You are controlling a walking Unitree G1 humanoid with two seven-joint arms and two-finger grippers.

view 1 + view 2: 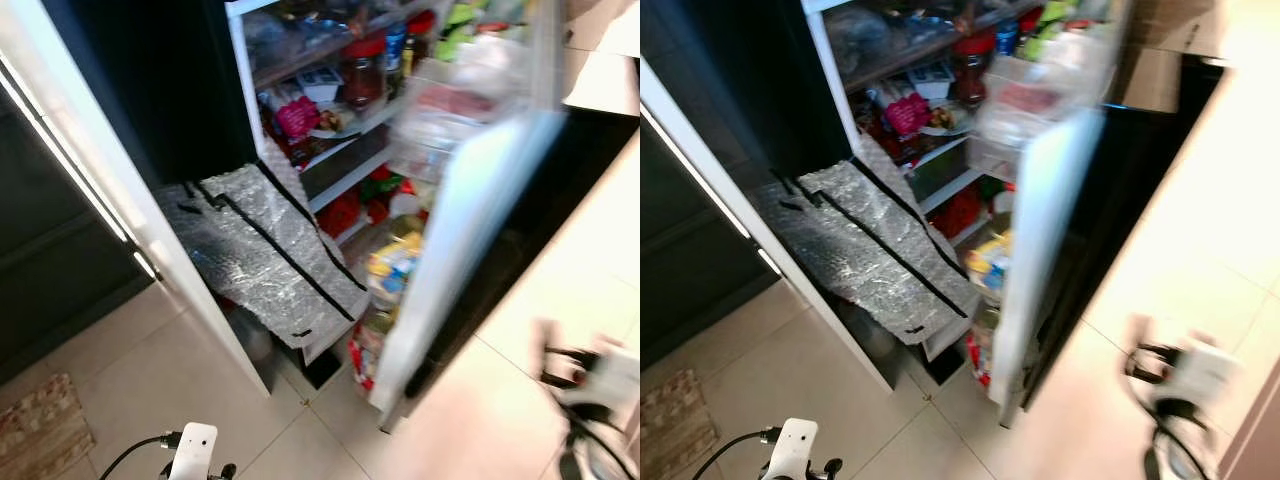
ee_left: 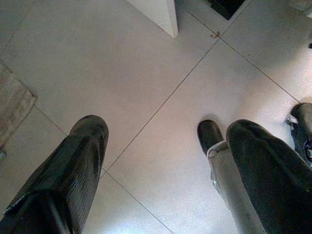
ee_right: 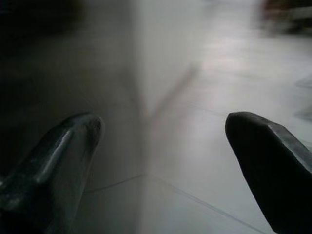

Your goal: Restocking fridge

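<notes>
The fridge [image 1: 330,110] stands open, its shelves packed with food, among it a red-lidded jar [image 1: 363,70] and a pink packet [image 1: 297,115]. Its white door [image 1: 470,230] is blurred and carries bins of bottles and packets [image 1: 390,265]. A silver bubble-foil bag [image 1: 265,250] hangs against the fridge's outer left side, down toward the floor. My left gripper [image 2: 161,146] is open over bare floor tiles, low in front of the fridge, with nothing between its fingers. My right gripper [image 3: 163,131] is also open and holds nothing, and its blurred arm [image 1: 595,385] is right of the door.
A dark cabinet front [image 1: 50,230] with a white edge strip stands left of the fridge. A patterned rug [image 1: 40,430] lies at the lower left. Pale floor tiles [image 1: 500,420] run in front of the fridge and to the right. Dark panelling [image 1: 560,190] shows behind the door.
</notes>
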